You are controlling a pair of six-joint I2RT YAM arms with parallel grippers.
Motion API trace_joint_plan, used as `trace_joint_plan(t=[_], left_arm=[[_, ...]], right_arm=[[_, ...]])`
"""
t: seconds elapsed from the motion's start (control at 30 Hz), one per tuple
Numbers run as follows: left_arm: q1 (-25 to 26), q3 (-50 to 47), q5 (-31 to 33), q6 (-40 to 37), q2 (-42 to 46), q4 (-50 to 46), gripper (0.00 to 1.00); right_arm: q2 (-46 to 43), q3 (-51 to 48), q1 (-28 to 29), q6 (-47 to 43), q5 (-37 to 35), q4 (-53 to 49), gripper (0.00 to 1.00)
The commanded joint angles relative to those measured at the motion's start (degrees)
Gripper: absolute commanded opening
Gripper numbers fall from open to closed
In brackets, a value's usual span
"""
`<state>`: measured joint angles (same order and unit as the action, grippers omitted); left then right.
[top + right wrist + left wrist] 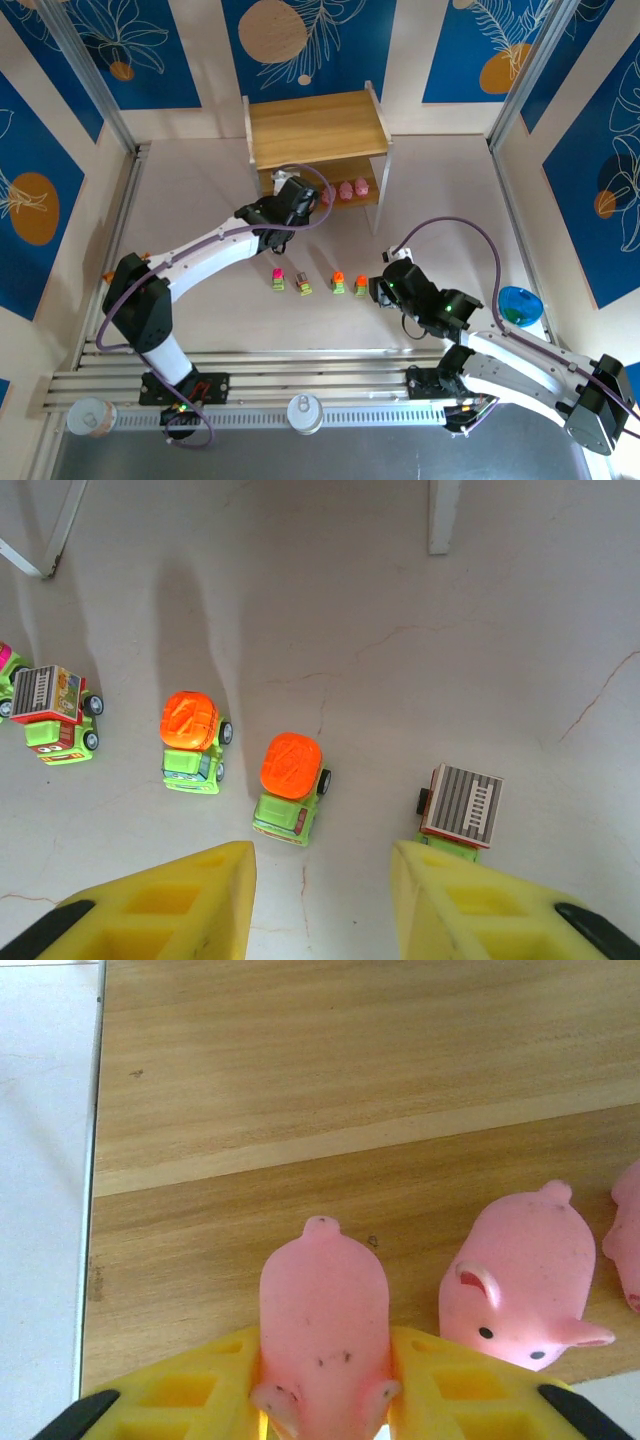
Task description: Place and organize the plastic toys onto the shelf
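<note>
My left gripper (325,1385) is shut on a pink pig figurine (325,1310), low over the lower board of the wooden shelf (300,1110). A second pink pig (525,1280) stands just to its right, and a third (628,1240) shows at the frame edge. From above, the left gripper (297,197) reaches into the shelf (315,130) beside the pigs (346,189). My right gripper (320,875) hangs open over the table. Below it are two orange-topped cars (190,738) (290,780), a grey-topped car (460,808) at its right finger, and another grey-topped car (50,712).
A row of little cars (303,284) lies on the table between the arms. A blue bowl (520,305) sits at the right. The shelf's white legs (443,515) stand beyond the cars. The shelf's top board is bare.
</note>
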<state>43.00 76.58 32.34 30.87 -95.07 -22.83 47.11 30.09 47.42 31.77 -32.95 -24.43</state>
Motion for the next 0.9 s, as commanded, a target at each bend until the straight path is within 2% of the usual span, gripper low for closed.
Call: trace_joint_plan(t=[0.0, 0.57, 0.87], left_arm=[[-1.2, 2.3, -0.5, -1.5, -1.3, 1.4, 0.33], [-1.3, 3.2, -1.2, -1.4, -1.6, 1.3, 0.47], [-0.3, 2.4, -0.2, -1.8, 1.5, 1.7, 0.50]], right_arm=[[-0.1, 0.2, -0.2, -0.2, 0.6, 0.5, 0.40], [-0.2, 0.2, -0.2, -0.2, 0.5, 0.5, 0.40], [-0.2, 0.2, -0.3, -0.2, 0.6, 0.5, 0.40]])
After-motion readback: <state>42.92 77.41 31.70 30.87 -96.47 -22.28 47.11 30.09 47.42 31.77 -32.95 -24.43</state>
